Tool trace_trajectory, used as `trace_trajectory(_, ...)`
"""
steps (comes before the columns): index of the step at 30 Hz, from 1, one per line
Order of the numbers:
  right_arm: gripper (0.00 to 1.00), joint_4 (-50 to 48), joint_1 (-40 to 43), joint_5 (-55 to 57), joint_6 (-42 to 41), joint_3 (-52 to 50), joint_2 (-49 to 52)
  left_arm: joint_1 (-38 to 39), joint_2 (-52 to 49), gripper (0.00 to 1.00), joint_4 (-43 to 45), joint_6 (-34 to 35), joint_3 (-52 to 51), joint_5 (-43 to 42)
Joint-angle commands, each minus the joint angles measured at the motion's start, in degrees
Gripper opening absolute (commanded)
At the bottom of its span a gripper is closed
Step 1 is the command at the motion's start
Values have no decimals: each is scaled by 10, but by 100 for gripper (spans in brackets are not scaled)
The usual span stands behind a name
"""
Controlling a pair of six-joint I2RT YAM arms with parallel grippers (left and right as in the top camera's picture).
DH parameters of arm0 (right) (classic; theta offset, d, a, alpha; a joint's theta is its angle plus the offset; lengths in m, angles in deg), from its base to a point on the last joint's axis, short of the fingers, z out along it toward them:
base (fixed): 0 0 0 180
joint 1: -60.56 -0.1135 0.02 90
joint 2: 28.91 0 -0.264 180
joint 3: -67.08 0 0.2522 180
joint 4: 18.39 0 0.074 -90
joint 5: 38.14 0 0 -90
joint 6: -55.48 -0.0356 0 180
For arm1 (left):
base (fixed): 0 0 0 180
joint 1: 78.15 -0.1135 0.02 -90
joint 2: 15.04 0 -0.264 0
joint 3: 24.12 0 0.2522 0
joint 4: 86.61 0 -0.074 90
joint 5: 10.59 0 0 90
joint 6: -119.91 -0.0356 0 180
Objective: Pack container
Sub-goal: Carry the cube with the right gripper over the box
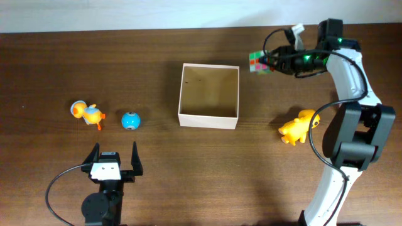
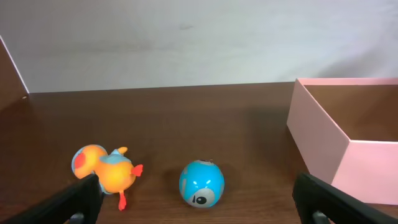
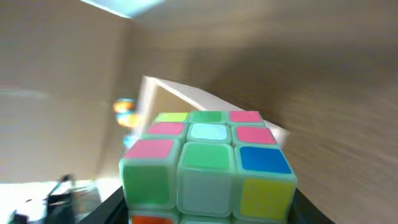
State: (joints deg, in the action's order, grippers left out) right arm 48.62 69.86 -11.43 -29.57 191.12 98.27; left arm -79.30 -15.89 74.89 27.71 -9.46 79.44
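Left gripper (image 1: 114, 151) at the near table edge, jaws spread wide, holding nothing and touching nothing. Just beyond it sits a blue ball (image 1: 130, 120). An orange duck toy (image 1: 86, 113) lies left of the ball, apart from it. The container (image 1: 208, 119) stands mid-table, right of the ball, open top up. A yellow toy (image 1: 298, 127) lies well right of the container, beside the right arm. Farthest out, the right gripper (image 1: 269, 61) is clamped on a multicoloured puzzle cube (image 1: 257, 62), just outside the container's far right corner. The container's right wall stands between cube and interior.

Dark wood table (image 1: 207, 179) — container (image 1: 208, 120), blue ball (image 1: 130, 119), duck (image 1: 86, 113), yellow toy (image 1: 298, 127)
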Motion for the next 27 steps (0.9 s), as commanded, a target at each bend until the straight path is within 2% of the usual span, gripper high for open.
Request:
trace_trajectory(1,46,-2,-7,-153,24,34,-46,2,5,99,0,-9,-4,2)
trace_trajectory(8,45,-9,-59,-188,23,49,-94,2,5,99,0,-9,-4,2)
trace_trajectory(12,45,-17,-122,-130,16,49,-115,2,5,99,0,-9,-4,2)
trace_trajectory(27,45,-60,-366,596,-242,49,-120,2,5,99,0,-9,-4,2)
